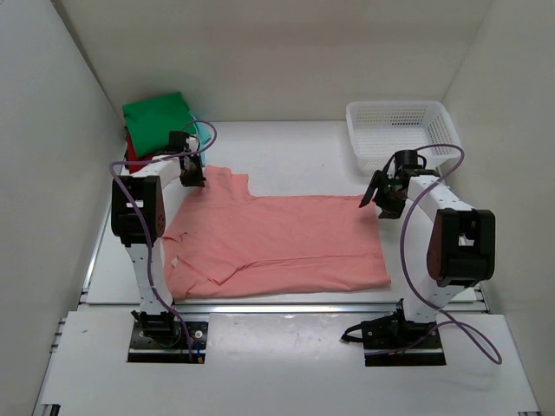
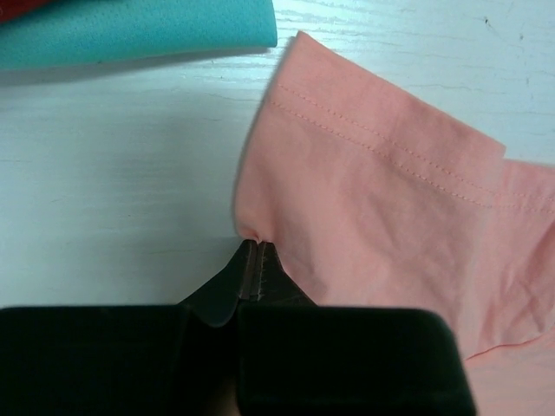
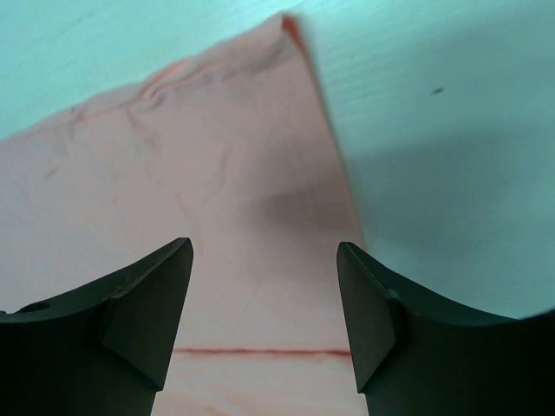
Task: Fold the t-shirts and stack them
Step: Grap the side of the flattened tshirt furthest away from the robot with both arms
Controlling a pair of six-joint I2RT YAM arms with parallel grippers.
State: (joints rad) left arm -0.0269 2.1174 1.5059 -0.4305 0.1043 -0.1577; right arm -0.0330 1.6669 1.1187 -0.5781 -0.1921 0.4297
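Observation:
A salmon-pink t-shirt [image 1: 277, 243] lies spread flat across the table, also in the left wrist view [image 2: 381, 208] and the right wrist view [image 3: 234, 191]. My left gripper [image 1: 192, 180] is shut on the edge of its far left sleeve, pinching the cloth at the jaw tips [image 2: 252, 247]. My right gripper [image 1: 375, 198] is open just above the shirt's far right corner, its fingers [image 3: 147, 295] apart over the cloth. Folded green [image 1: 156, 121], red [image 1: 130, 154] and light teal [image 2: 130, 30] shirts are stacked at the back left.
A white mesh basket [image 1: 399, 130] stands at the back right, just behind my right arm. White walls close in the table on the left, right and back.

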